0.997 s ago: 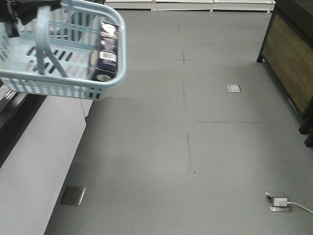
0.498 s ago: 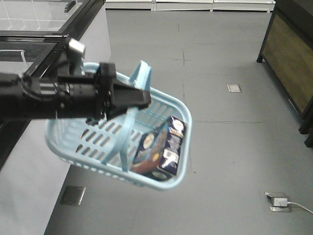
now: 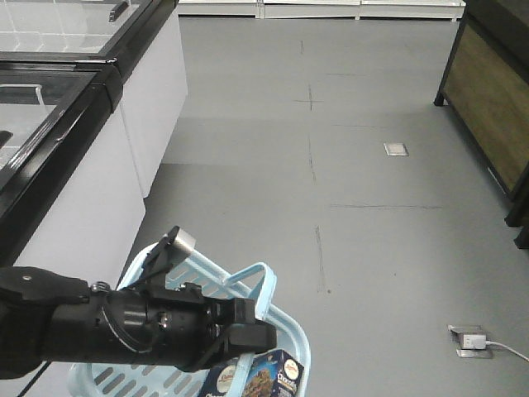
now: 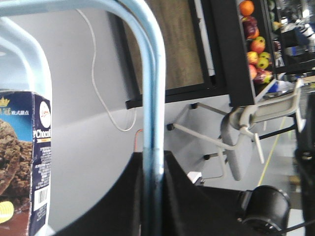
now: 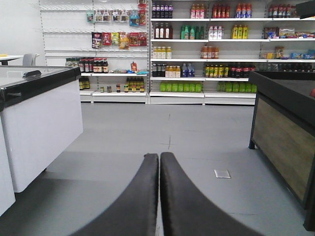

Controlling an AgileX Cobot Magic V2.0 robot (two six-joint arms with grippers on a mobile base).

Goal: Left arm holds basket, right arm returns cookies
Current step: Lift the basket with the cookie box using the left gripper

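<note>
My left arm [image 3: 124,327] reaches in from the lower left of the front view. Its gripper [image 3: 252,331] is shut on a loop handle [image 3: 263,285] of the light blue basket [image 3: 289,335], which hangs low over the grey floor. In the left wrist view the handle [image 4: 151,93] runs between the two black fingers [image 4: 179,196]. The navy Chocofello cookies box [image 3: 277,376] stands inside the basket and also shows in the left wrist view [image 4: 24,162]. My right gripper [image 5: 159,156] is shut and empty, pointing down the aisle; it does not show in the front view.
A white chest freezer [image 3: 74,157] with a black rim stands on the left. A dark wooden display stand [image 3: 492,107] is on the right. Shelves of bottles [image 5: 206,49] line the far wall. A floor socket with a white cable [image 3: 471,339] lies at the lower right.
My left arm has swung the basket down from the upper left, past mid-frame, to the bottom edge. The cookies box stays inside the basket.
</note>
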